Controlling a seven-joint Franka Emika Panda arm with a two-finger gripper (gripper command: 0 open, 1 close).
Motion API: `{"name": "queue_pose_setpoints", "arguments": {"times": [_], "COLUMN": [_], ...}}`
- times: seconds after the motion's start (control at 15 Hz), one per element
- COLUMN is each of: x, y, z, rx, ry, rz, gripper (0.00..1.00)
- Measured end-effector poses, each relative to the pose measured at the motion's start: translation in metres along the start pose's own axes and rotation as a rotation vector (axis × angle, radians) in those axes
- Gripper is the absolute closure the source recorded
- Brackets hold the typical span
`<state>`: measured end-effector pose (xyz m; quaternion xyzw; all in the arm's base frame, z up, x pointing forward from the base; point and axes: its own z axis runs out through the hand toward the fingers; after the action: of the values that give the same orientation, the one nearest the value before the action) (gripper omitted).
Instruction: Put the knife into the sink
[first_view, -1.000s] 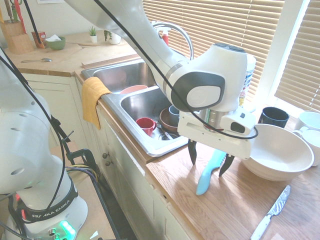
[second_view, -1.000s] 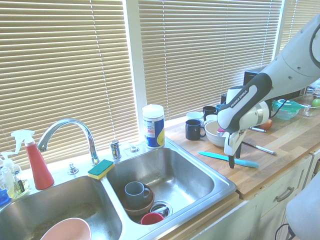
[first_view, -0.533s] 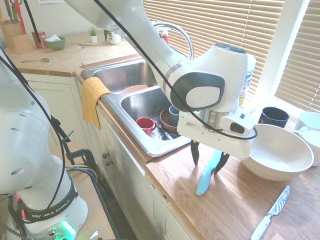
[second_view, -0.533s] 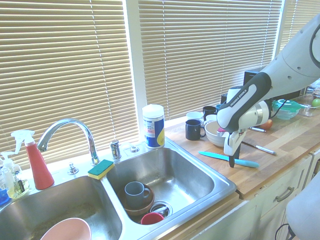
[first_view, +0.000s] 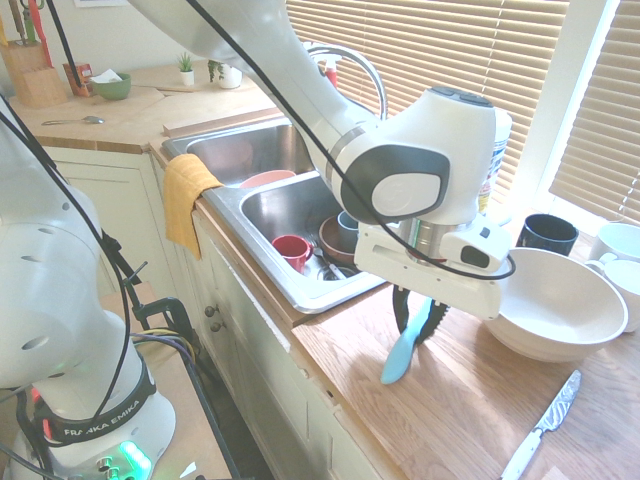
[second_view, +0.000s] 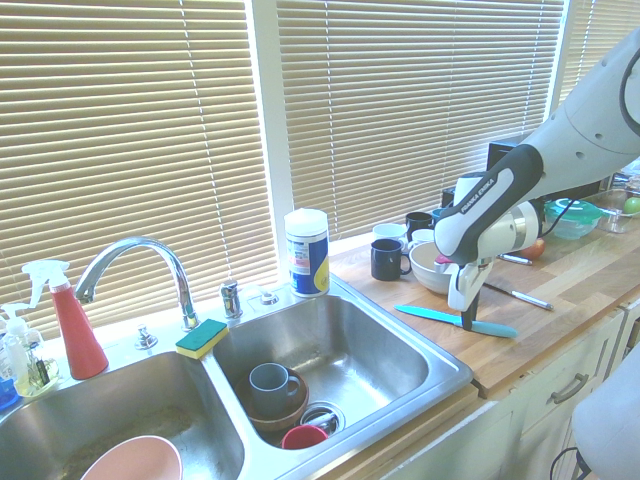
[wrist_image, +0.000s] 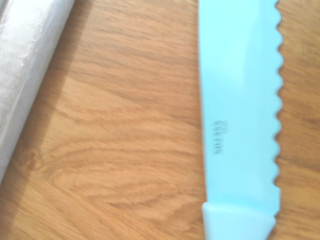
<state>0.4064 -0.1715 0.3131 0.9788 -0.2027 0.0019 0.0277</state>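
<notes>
hand (first_view: 415, 322) closing on the teal knife (first_view: 403, 350), pointing straight down. knife lies flat on the wooden tabletop (first_view: 470, 400), just beside the sink (first_view: 290, 215).

The knife (first_view: 402, 352) is light blue-green. The tabletop (first_view: 470, 410) is brown wood. The sink (second_view: 370, 355) is shiny silver.

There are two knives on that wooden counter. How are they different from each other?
The teal knife is one solid colour, apparently plastic, with a wavy-toothed edge; the other knife has a grey metal-looking blade and a white handle. The teal one lies near the sink with the gripper closing around it; the white-handled one lies untouched beyond the white bowl. Both rest flat on the counter.
</notes>
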Motion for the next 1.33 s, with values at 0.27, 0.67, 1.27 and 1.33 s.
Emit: {"name": "queue_pose_setpoints", "arguments": {"times": [0.27,0.67,1.27,1.33], "x": [0.000,0.002,0.003,0.001], "y": [0.002,0.005,-0.005,-0.011], "z": [0.000,-0.026,-0.117,-0.125], "rx": [0.009,0.046,0.098,0.101], "ry": [-0.004,0.000,0.092,0.103], "rz": [0.013,0.055,0.092,0.106], "gripper": [1.00,1.00,1.00,1.00]}}
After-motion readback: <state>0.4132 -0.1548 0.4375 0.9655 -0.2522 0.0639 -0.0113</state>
